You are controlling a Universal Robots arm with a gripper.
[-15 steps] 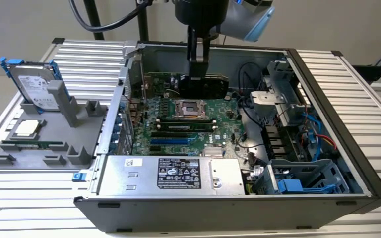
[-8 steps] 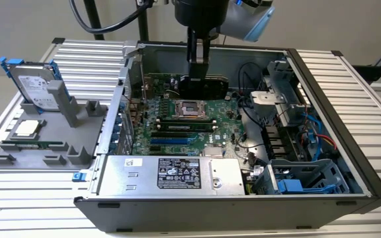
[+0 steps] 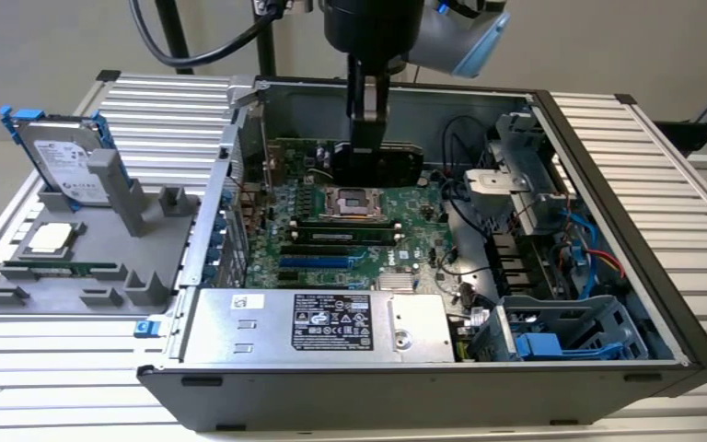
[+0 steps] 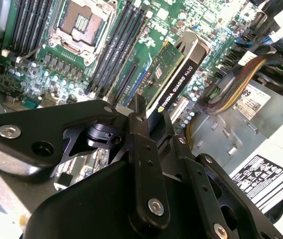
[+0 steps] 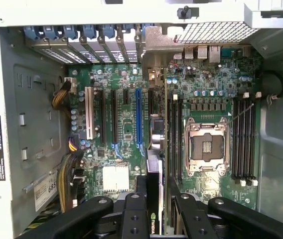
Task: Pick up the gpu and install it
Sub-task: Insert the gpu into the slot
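Jaws pinch the gpu (image 4: 174, 82) by its upper edge, holding the card edge-on above the motherboard (image 3: 329, 241) inside the open case (image 3: 599, 230). Seen from the exterior view, the gripper (image 3: 372, 152) hangs at about 12 o'clock from the empty CPU socket (image 3: 363, 201), while the hard drive (image 3: 65, 161) stands in its grey holder (image 3: 71, 267) outside the case, toward 9 o'clock. Both wrist views show the card poised over the expansion slots (image 5: 116, 119) beside the memory slots (image 5: 243, 142).
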